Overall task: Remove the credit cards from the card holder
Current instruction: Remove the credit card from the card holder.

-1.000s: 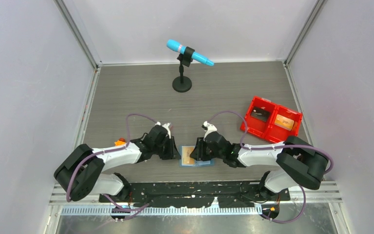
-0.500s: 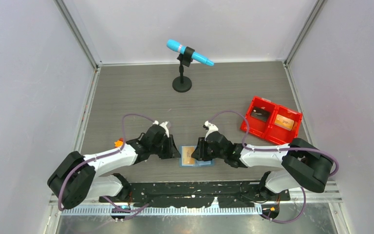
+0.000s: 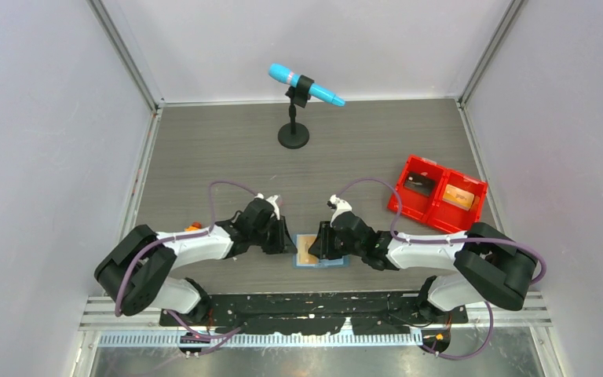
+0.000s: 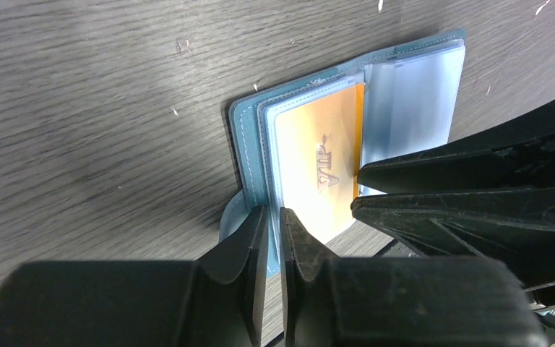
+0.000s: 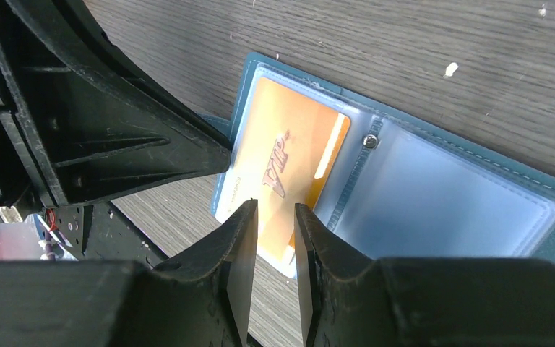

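Note:
The teal card holder (image 4: 249,144) lies open on the table, near the front edge between the two arms (image 3: 331,262). An orange-gold credit card (image 4: 318,159) marked VIP sits in its left clear pocket, its end sticking out towards the wallet's middle fold. My left gripper (image 4: 273,217) is shut on the card holder's left edge, which runs between the fingers. My right gripper (image 5: 276,217) hovers over the card's protruding end with a narrow gap between its fingers, holding nothing. The right pocket (image 5: 441,195) is pale blue.
A red two-compartment bin (image 3: 437,192) stands at the right, a dark item in one side and an orange one in the other. A blue microphone (image 3: 305,85) on a black stand (image 3: 294,136) is at the back centre. A black mounting strip (image 3: 314,302) borders the front edge.
The left arm has shifted a little to the right, moving the wallet along with its gripper. The right arm has hardly moved.

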Controlling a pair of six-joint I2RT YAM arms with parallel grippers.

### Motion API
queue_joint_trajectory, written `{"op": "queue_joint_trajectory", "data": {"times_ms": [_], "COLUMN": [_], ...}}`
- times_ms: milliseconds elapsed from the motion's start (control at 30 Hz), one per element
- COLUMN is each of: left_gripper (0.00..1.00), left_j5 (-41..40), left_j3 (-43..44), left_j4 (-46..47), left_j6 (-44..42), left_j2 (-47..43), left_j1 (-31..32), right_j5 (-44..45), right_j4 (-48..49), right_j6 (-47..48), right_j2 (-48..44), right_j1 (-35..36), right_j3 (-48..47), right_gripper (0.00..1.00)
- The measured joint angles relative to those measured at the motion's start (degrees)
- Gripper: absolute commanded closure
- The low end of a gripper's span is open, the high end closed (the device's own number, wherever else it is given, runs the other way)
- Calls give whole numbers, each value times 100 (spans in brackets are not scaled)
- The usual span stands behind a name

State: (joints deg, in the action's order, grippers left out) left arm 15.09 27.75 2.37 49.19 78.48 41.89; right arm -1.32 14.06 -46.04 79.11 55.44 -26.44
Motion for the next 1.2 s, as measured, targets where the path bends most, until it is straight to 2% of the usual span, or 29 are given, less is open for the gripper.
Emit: {"op": "queue_joint_trajectory", "data": {"times_ms": [400,1200], "left_gripper": [89,89], "left_j5": [11,201], "left_j3": [63,133], "left_j4": [63,415], "left_j6": [13,153], "left_j2": [149,459], "left_j1": [0,-4], "right_j5": [402,649], "right_j4": [-284,-468], "right_j6": [33,66], "right_j2": [-127,-149], "right_j1": [-2,-7], "right_j3": [0,-2], "right_gripper": [63,65]}}
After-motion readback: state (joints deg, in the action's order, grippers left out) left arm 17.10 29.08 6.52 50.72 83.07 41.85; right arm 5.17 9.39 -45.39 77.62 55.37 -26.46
